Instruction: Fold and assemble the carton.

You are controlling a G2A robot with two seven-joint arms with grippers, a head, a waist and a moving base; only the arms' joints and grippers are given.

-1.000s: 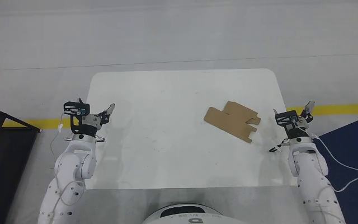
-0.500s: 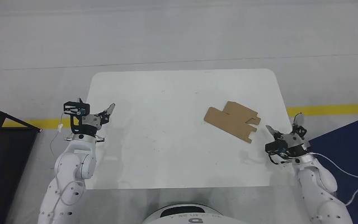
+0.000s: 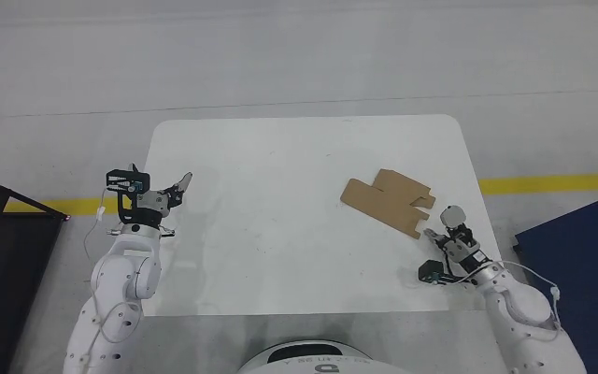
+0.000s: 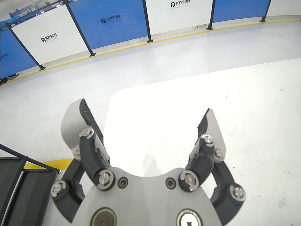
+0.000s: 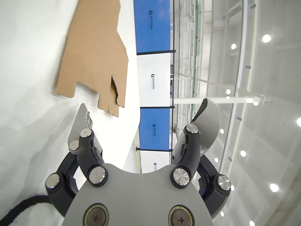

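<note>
The carton (image 3: 386, 201) is lying flat and unfolded on the right part of the white worktop (image 3: 280, 243), near its right edge. Its notched flaps are pointing toward that edge.

I am holding my right hand (image 3: 444, 226) low over the worktop, just beside the carton's near right corner. It is gripping nothing, and its fingers are spread wide. In the right wrist view, the hand (image 5: 144, 105) is lying rolled onto its side. One finger (image 5: 81, 121) is sitting close to the worktop (image 5: 23, 48), just short of the carton's (image 5: 94, 48) flap edge and apart from it.

I am holding my left hand (image 3: 161, 182) at the worktop's left edge, well apart from the carton. In the left wrist view, this hand (image 4: 145, 109) is also standing wide and empty over bare worktop (image 4: 235, 95).
</note>
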